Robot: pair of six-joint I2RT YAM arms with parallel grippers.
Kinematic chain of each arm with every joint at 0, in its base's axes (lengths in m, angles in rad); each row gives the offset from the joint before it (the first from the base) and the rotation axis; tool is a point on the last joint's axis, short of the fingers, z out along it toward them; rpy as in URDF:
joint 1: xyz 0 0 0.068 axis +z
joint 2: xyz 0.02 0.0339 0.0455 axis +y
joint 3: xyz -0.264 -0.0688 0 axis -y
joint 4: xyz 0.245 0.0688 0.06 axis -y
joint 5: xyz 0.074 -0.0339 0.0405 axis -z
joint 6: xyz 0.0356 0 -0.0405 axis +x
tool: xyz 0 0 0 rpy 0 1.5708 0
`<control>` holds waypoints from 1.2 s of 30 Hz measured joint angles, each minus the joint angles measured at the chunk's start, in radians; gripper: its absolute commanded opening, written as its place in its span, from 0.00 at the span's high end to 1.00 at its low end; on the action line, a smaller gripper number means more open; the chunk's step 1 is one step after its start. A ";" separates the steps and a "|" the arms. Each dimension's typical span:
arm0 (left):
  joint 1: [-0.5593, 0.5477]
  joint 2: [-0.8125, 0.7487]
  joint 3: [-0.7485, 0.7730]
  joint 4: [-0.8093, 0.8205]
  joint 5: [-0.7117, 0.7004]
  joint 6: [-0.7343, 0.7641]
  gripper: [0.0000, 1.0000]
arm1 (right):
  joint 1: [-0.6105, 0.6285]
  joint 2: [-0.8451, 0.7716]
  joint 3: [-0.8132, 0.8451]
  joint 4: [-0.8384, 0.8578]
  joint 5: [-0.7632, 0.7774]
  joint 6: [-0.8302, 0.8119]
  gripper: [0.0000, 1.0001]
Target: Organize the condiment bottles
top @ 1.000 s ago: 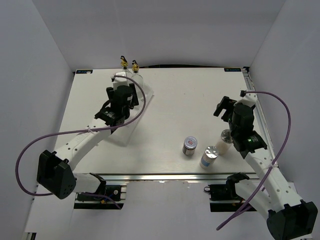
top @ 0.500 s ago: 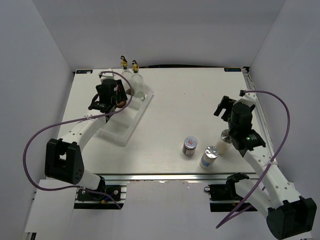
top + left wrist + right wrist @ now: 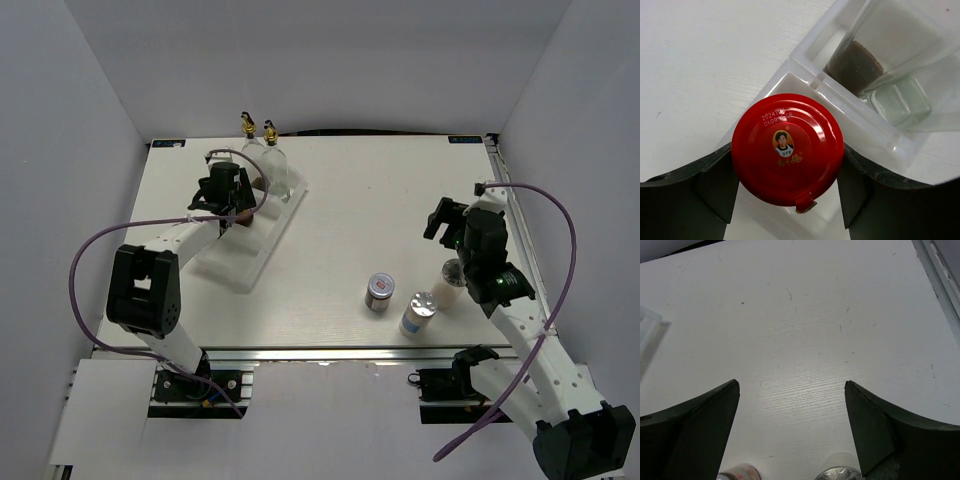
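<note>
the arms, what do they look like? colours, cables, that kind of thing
The left arm and right arm are white links with bulky black joints and black bases. A thin purple cable loops loosely off each. The left gripper and right gripper have matte black, wedge-shaped fingers, with no markings that I can make out.

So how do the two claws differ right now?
The left gripper is closed on the red-capped jar, with one dark pad against each side of its lid. The right gripper is open and holds nothing. The left one hangs over the white tray, beside the glass bottles. The right one hangs over bare table. Both have the same dark two-finger build and are tilted well away from straight down.
</note>
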 measured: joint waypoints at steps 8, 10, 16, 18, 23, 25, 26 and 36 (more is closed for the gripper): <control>0.001 0.004 0.000 0.002 -0.030 -0.003 0.08 | 0.076 0.003 0.035 -0.063 -0.126 -0.033 0.11; 0.001 0.001 0.000 0.009 -0.040 -0.005 0.02 | 0.158 0.038 0.062 -0.090 -0.127 -0.055 0.11; 0.001 -0.060 0.004 0.007 -0.063 -0.010 0.02 | 0.330 0.131 0.129 -0.193 -0.147 -0.104 0.11; 0.001 -0.090 0.013 -0.005 -0.064 -0.010 0.02 | 0.359 0.144 0.137 -0.222 -0.156 -0.108 0.11; 0.001 -0.174 0.042 -0.051 -0.073 -0.011 0.02 | 0.433 0.204 0.150 -0.288 -0.171 -0.114 0.10; 0.001 -0.204 0.052 -0.069 -0.077 -0.014 0.02 | 0.470 0.244 0.150 -0.312 -0.156 -0.114 0.11; 0.001 -0.220 0.054 -0.078 -0.078 -0.017 0.02 | 0.485 0.267 0.150 -0.326 -0.145 -0.114 0.10; 0.001 -0.488 0.008 -0.165 -0.141 -0.095 0.02 | 0.515 0.351 0.145 -0.370 -0.109 -0.095 0.13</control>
